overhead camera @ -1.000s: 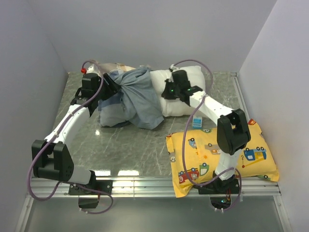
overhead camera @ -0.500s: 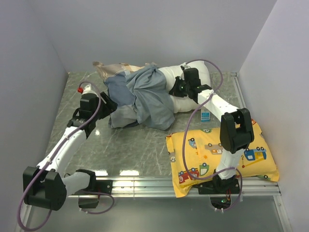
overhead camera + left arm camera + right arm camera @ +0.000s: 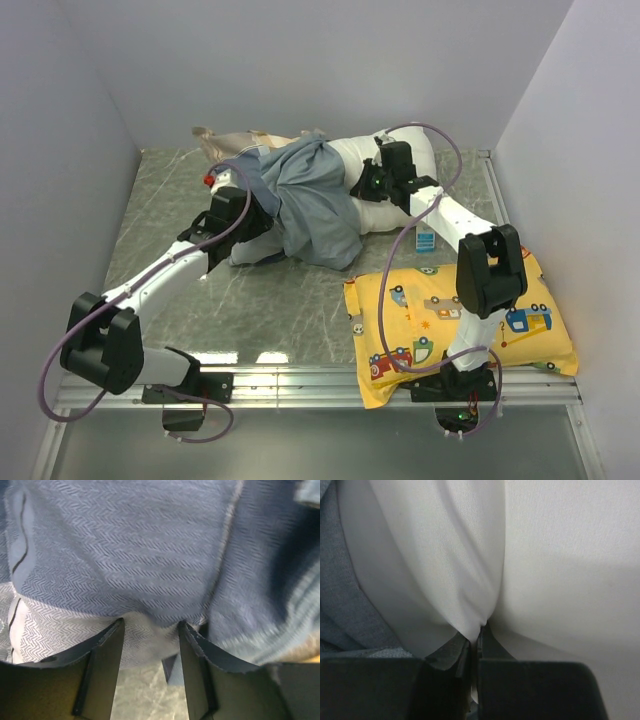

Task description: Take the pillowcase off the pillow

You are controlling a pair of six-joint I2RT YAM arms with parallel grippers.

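**Pincer status: left pincer [image 3: 150, 627] released, right pincer [image 3: 477, 630] clenched on the pillow [image 3: 555, 555]**

Near right of tabletop [image 3: 290, 300]: yellow print pillow [image 3: 400, 330], beneath the right arm. Just beyond it: small blue box [image 3: 426, 241]. Middle: left pincer, jaws apart, tips against the pillowcase [image 3: 310, 205], nothing gripped. Pillowcase: blue-grey, bunched over the pillow's left end, tan edge lying toward the far wall. Right pincer: closed tight on a fold of bare white pillow. Pillow: lies across the far tabletop, right end uncovered.
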